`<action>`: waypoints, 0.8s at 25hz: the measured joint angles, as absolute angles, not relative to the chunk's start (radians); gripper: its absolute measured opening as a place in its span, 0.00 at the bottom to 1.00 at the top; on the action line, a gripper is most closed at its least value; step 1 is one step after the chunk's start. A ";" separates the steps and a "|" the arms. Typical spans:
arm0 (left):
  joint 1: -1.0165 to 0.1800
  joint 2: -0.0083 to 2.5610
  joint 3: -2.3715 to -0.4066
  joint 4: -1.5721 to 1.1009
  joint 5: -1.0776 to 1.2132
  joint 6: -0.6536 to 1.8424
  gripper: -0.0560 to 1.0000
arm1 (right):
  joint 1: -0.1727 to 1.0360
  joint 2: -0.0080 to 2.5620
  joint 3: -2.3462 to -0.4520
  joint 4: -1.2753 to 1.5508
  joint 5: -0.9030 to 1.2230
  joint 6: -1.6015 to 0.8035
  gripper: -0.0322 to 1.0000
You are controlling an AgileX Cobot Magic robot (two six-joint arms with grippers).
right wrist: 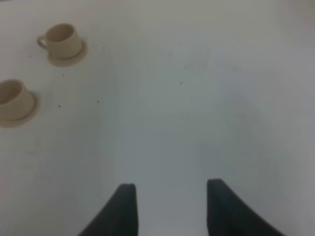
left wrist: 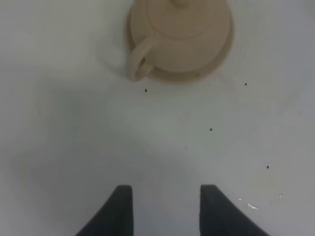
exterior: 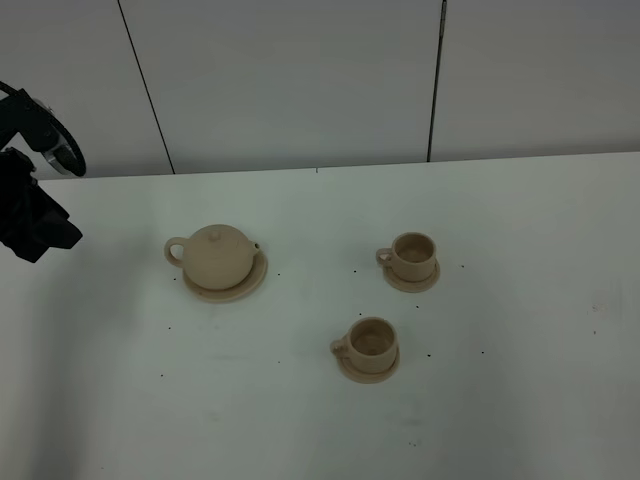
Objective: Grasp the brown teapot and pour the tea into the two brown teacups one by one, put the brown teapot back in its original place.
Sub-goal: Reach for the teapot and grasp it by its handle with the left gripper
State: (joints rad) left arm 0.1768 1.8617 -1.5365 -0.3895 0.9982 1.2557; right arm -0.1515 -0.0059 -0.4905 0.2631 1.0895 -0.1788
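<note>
The brown teapot (exterior: 218, 256) sits lid on upon its wide round saucer (exterior: 254, 284), the original place, left of the table's middle. Its loop handle (left wrist: 137, 64) faces my left gripper (left wrist: 166, 192), which hangs open and empty well short of the pot (left wrist: 182, 34). My left arm (exterior: 30, 215) shows at the far left edge of the exterior view. The two brown teacups stand on small saucers, one farther back (exterior: 413, 255) and one nearer (exterior: 371, 340). My right gripper (right wrist: 171, 187) is open over bare table, far from both cups (right wrist: 61, 39) (right wrist: 12, 98).
The white table (exterior: 520, 300) carries small dark specks. A white panelled wall (exterior: 300, 80) runs along its back edge. My right arm is outside the exterior view.
</note>
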 joint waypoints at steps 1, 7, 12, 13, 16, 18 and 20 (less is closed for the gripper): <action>0.177 1.876 -1.538 -0.391 0.998 1.256 0.42 | -0.152 -0.006 -0.491 0.263 1.089 -0.179 0.35; 0.177 1.963 -1.539 -0.443 1.000 1.254 0.42 | -0.152 -0.006 -0.491 0.263 1.089 -0.179 0.35; 0.177 1.961 -1.555 -0.486 1.004 1.275 0.42 | -0.152 -0.006 -0.491 0.263 1.089 -0.179 0.35; 0.177 1.962 -1.566 -0.487 1.008 1.277 0.42 | -0.152 -0.006 -0.491 0.263 1.089 -0.179 0.35; 0.177 1.964 -1.620 -0.487 1.026 1.280 0.42 | -0.152 -0.006 -0.491 0.263 1.089 -0.179 0.35; 0.177 1.964 -1.669 -0.487 1.036 1.281 0.42 | -0.152 -0.006 -0.491 0.263 1.089 -0.179 0.35; 0.177 1.966 -1.712 -0.492 1.042 1.283 0.42 | -0.152 -0.006 -0.491 0.263 1.089 -0.179 0.35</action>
State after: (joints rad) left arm 0.1768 1.9656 -1.7121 -0.4920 1.0423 1.2826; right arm -0.1515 -0.0059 -0.4905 0.2631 1.0895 -0.1788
